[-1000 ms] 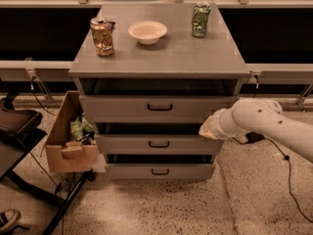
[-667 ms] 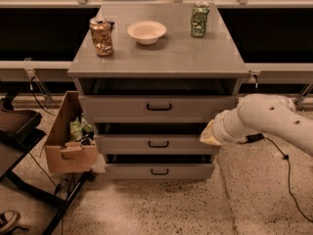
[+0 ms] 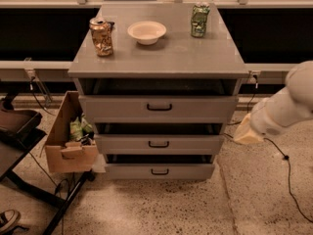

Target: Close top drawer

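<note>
The top drawer (image 3: 157,108) is the tallest grey front of the cabinet (image 3: 161,58), with a small black bar handle (image 3: 159,107) at its centre. It stands pulled out a little, with a dark gap above its front. Its inside is hidden. My gripper (image 3: 246,133) is at the end of the white arm (image 3: 286,106), to the right of the cabinet. It is level with the middle drawer (image 3: 159,144) and apart from the cabinet's right side.
On the cabinet top stand a crushed copper can (image 3: 101,35), a white bowl (image 3: 146,32) and a green can (image 3: 199,19). A cardboard box (image 3: 66,146) of rubbish stands on the floor at the left. A black stand (image 3: 17,131) and a shoe (image 3: 7,220) are further left. A cable (image 3: 288,173) lies on the floor at the right.
The arm and gripper have drawn back to the right, away from the cabinet's right side. The drawers look unchanged.
</note>
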`<act>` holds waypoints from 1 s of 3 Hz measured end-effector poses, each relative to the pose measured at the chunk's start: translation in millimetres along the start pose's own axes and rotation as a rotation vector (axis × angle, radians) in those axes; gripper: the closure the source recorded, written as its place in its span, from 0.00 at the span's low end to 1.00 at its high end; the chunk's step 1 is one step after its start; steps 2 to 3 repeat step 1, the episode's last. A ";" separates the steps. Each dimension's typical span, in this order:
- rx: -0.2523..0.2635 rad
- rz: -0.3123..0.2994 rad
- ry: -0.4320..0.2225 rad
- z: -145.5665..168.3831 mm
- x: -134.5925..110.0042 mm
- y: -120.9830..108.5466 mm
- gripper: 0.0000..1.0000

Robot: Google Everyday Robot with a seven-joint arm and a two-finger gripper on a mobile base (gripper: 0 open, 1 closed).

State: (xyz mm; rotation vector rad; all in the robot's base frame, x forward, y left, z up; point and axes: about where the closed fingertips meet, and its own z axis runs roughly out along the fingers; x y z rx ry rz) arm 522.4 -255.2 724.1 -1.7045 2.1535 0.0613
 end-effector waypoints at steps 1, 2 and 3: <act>-0.081 0.121 0.037 -49.5 50.8 18.5 0.81; -0.081 0.121 0.037 -49.5 50.8 18.5 0.81; -0.081 0.121 0.037 -49.5 50.8 18.5 0.81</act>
